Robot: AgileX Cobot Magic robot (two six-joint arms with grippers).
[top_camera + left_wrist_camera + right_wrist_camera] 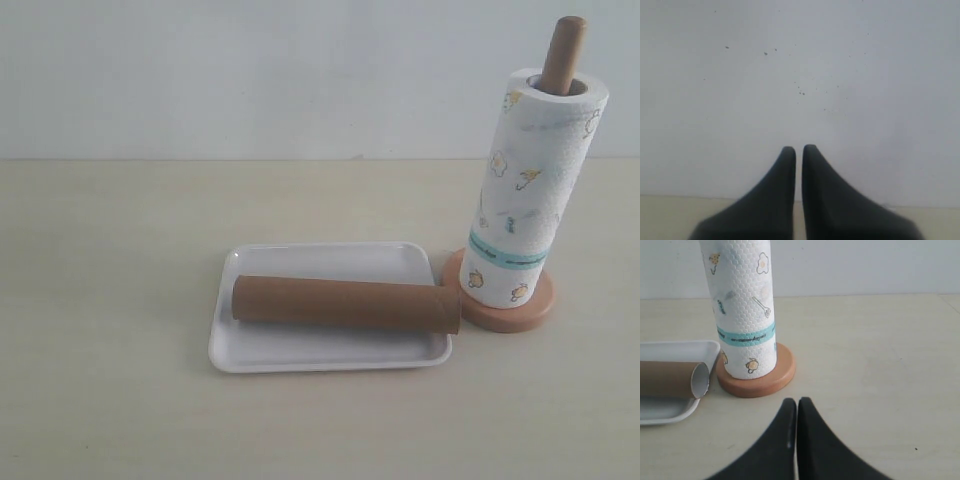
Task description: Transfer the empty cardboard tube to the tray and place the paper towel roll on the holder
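Pale tabletop point(120, 250): you have the paper towel roll point(530, 200) seated upright over the holder point(520, 312) so its dowel keeps it standing, the cardboard tube point(345, 303) lying in the tray point(330, 258) beside the holder, and the left gripper point(799, 150) and right gripper point(797, 402) closed, empty.

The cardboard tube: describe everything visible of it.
The empty cardboard tube is a long, slim cylinder of plain brown cardboard, hollow, its open end pale inside in the right wrist view. It lies on its side on the white tray, roughly along the tray's length. The end nearer the holder juts past the tray's rim, close to the wooden base, apparently without touching it.
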